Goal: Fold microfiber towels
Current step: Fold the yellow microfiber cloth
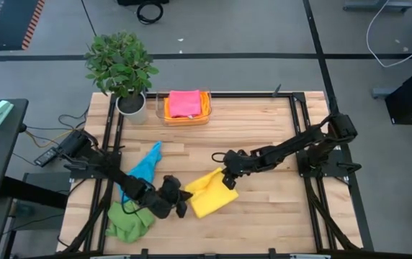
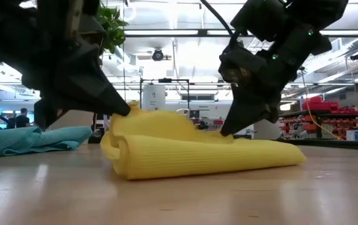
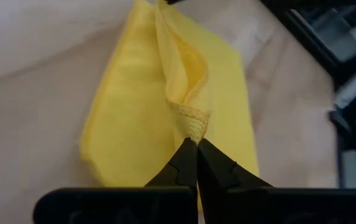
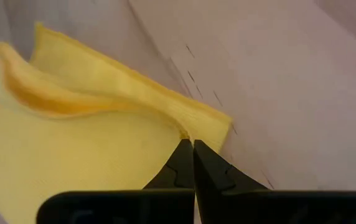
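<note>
Yellow microfiber towel, half-folded near the table's front edge: soft, light, limp, we judge; we hold it by its hem, left gripper and right gripper each pinched on an edge.

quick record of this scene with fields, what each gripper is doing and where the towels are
left gripper: shut on one edge of the yellow towel
right gripper: shut on the other end of the same edge of the yellow towel
yellow towel: partly folded, lying on the table between the two grippers
blue towel: loose on the table, beside the left arm
green towel: crumpled at the table's near left corner
pink towel: folded in the tray at the back
plant: back left corner
</note>
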Available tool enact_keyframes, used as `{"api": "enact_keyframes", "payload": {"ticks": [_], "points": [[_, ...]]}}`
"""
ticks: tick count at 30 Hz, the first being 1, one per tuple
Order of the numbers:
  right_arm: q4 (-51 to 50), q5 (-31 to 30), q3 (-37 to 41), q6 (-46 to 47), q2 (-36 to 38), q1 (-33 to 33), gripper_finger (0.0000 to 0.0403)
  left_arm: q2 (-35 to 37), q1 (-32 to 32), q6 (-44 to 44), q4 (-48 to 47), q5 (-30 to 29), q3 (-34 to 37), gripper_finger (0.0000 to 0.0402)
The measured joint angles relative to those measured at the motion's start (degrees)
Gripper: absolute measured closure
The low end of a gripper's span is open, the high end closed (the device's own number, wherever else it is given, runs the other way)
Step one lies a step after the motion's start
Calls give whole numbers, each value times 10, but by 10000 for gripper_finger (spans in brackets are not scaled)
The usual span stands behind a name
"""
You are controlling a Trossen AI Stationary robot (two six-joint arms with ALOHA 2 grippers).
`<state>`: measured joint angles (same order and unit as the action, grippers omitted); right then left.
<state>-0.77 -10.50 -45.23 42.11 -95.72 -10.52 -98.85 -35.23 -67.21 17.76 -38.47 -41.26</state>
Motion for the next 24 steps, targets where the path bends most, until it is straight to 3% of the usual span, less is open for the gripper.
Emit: {"api": "enact_keyframes", "payload": {"ticks": [13,18,24], "points": [[58,-11,0,-38,-21,15,392,0,1,-27,-31,-15,0,394],[62,-9,0,-32,-19,19,345,0,1,-27,-31,-16,0,397],[15,7,0,-39,39,34,257,-1,1,-32,-37,-23,0,397]]}}
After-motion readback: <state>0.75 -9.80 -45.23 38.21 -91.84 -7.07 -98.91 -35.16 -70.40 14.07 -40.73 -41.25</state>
